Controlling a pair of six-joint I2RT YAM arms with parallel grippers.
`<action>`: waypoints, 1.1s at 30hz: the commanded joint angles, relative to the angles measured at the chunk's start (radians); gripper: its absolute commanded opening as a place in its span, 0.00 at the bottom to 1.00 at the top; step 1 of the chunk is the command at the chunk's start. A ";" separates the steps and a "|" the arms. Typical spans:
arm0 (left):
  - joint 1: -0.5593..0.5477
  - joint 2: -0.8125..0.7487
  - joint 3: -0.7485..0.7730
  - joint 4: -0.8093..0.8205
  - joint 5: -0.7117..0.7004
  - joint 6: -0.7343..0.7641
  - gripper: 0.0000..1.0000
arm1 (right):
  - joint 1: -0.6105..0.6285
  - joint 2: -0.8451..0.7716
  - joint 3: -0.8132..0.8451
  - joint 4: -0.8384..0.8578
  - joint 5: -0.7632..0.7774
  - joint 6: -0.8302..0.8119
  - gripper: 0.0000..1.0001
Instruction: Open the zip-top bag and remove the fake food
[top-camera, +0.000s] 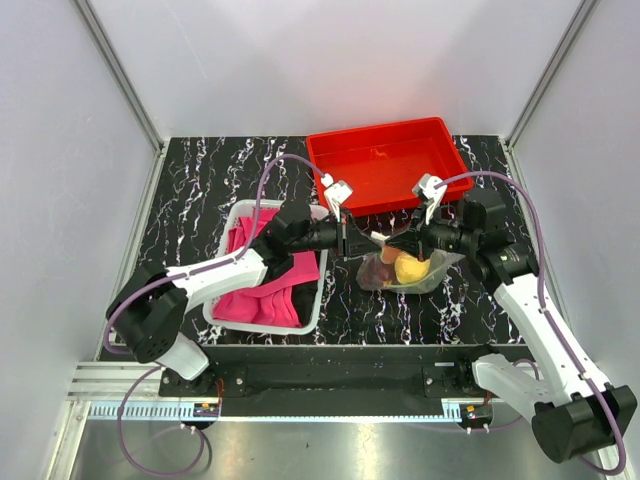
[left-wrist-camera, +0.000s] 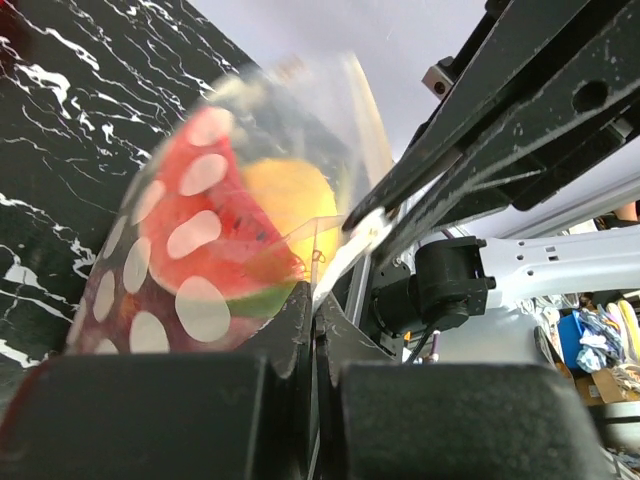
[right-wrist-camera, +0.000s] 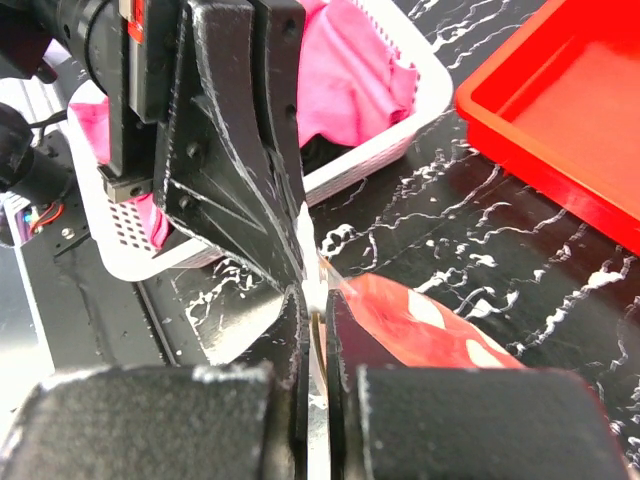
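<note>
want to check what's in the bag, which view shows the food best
Left wrist: the food fills the frame, a watermelon slice and a yellow piece clear through the bag. The top view shows it small; the right wrist shows only a red patch.

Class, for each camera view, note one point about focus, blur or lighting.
Top external view: evenly lit, sharp, though the clear dotted plastic zip-top bag is small. Left wrist view: the left claw is soft, the bag's top edge smeared. Right wrist view: the right claw is blurred; the red plastic tray is crisper.
</note>
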 joint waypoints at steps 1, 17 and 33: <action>0.021 -0.040 -0.014 0.085 0.032 0.029 0.00 | -0.008 -0.040 0.010 -0.004 0.053 0.012 0.00; 0.016 0.080 0.052 0.229 0.170 -0.069 0.46 | -0.009 -0.023 0.059 -0.024 -0.007 0.114 0.00; 0.140 -0.061 0.073 -0.164 -0.042 0.132 0.00 | -0.008 -0.070 0.080 -0.334 0.605 0.412 0.00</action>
